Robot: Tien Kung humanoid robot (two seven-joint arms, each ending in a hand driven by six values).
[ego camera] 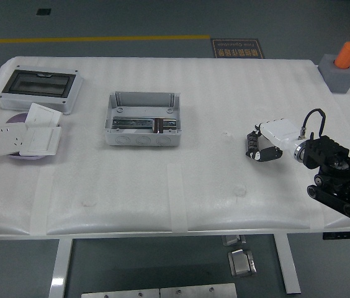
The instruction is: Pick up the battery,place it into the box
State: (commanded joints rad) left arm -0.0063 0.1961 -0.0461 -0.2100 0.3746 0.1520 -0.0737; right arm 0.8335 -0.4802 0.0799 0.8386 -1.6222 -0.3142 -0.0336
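Note:
The grey open box [143, 119] stands at the table's middle, left of centre. A small brownish piece [157, 126] sits on the metal rail inside it; I cannot tell if it is the battery. No battery shows on the bare table. My right hand [259, 148], white-backed with black fingers [254, 151], hovers low over the table's right part, well right of the box. Its fingers are curled under the palm and nothing shows in them. The left arm is out of view.
A grey lidded enclosure [38, 89] stands at the far left. White socket plates [26, 135] lie on a purple disc in front of it. A grey block with an orange cylinder [342, 68] stands at the far right corner.

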